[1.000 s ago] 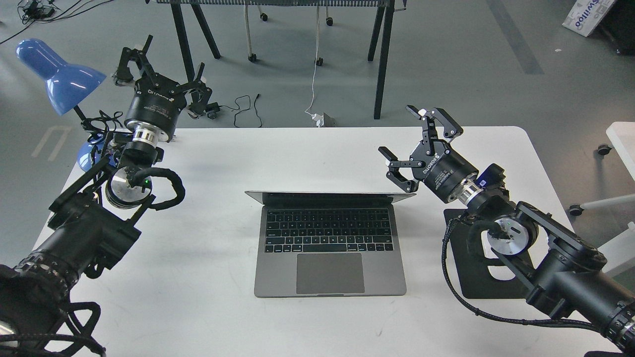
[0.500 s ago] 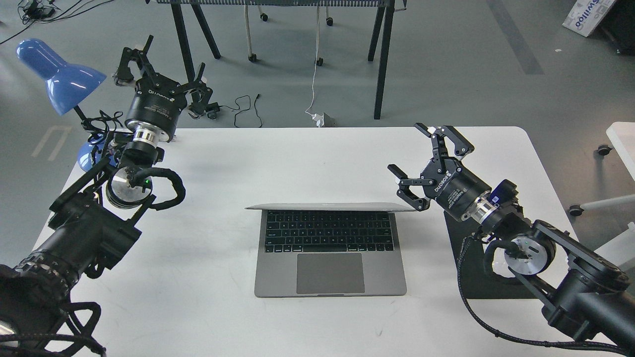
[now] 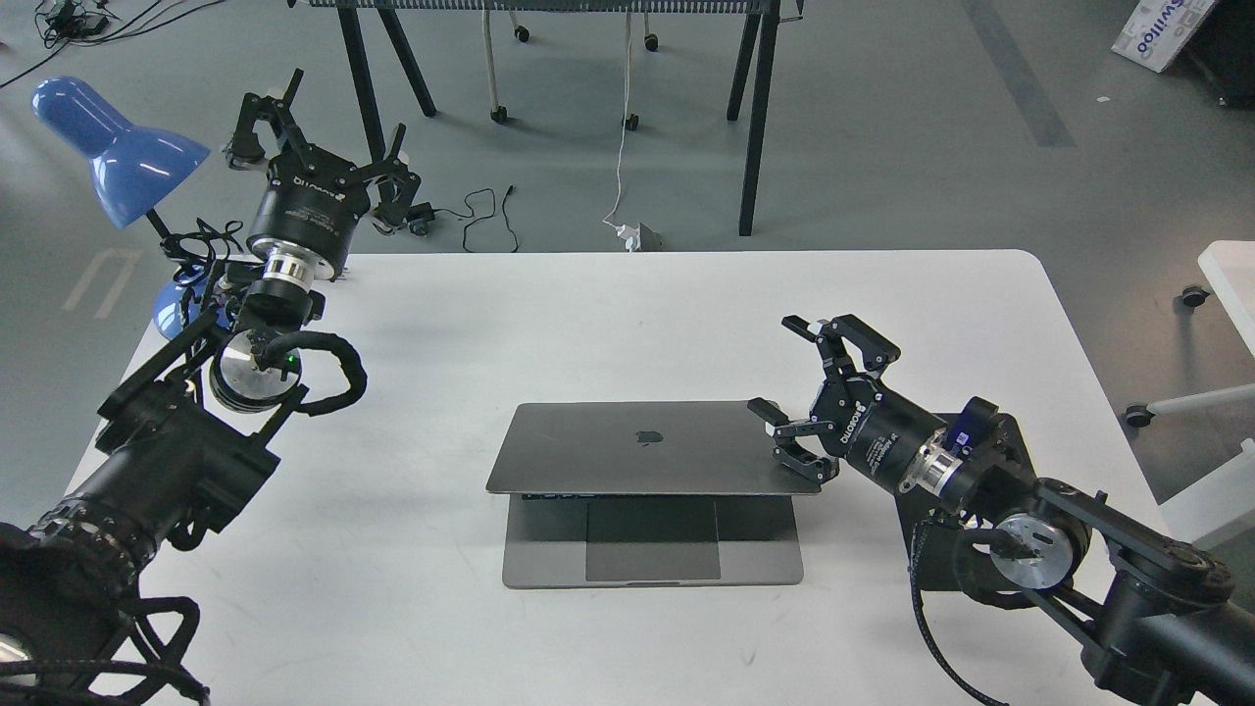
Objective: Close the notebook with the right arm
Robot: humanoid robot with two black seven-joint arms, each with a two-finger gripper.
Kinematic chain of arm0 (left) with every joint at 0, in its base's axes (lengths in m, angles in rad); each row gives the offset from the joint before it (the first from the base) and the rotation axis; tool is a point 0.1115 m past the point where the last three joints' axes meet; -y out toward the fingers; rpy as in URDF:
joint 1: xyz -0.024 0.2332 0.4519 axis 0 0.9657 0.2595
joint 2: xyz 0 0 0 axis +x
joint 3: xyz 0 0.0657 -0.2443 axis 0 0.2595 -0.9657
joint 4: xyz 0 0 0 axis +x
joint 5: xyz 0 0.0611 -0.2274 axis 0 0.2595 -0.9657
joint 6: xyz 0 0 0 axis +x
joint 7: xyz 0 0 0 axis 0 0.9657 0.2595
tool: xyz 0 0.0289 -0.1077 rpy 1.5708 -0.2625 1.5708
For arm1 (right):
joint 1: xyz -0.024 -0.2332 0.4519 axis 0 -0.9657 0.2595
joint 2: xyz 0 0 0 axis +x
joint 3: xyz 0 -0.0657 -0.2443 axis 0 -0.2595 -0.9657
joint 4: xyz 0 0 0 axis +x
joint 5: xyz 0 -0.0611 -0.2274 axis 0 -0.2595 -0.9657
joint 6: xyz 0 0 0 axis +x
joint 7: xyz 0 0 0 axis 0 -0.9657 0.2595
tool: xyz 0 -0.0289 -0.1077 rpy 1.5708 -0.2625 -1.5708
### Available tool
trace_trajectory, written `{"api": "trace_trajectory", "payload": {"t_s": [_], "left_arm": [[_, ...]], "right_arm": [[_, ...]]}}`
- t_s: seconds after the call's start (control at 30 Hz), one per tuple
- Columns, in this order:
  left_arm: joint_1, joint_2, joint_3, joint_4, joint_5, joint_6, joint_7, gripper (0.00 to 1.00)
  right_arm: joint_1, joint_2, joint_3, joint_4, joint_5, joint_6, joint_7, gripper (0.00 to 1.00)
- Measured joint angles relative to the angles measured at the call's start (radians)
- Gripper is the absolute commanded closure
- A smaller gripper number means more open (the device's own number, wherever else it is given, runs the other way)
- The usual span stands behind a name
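White table [image 3: 412, 608] on grey floor [image 3: 882, 127] holds half-closed notebook [image 3: 647, 456].

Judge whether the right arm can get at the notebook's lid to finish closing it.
Probably yes. The right pincer, open, is at the right edge of the half-lowered lid, one finger on it. Nothing stands between them, and the trackpad area below looks bare.

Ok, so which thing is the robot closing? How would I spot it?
Look at the big white table, right in its middle. The grey laptop lies there, its lid with an apple logo tipped half shut over the keyboard. The right tool touches its right edge, and it is the only computer, unlike the blue lamp far left.
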Motion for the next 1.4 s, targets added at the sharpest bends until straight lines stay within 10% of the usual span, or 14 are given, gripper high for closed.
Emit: {"api": "trace_trajectory", "payload": {"t_s": [1.4], "left_arm": [[0.001,0.0,-0.002,0.0,0.0,0.001,0.0,0.0]], "right_arm": [[0.003,-0.012,-0.151,-0.055,-0.081,-0.033,-0.004,0.0]]}}
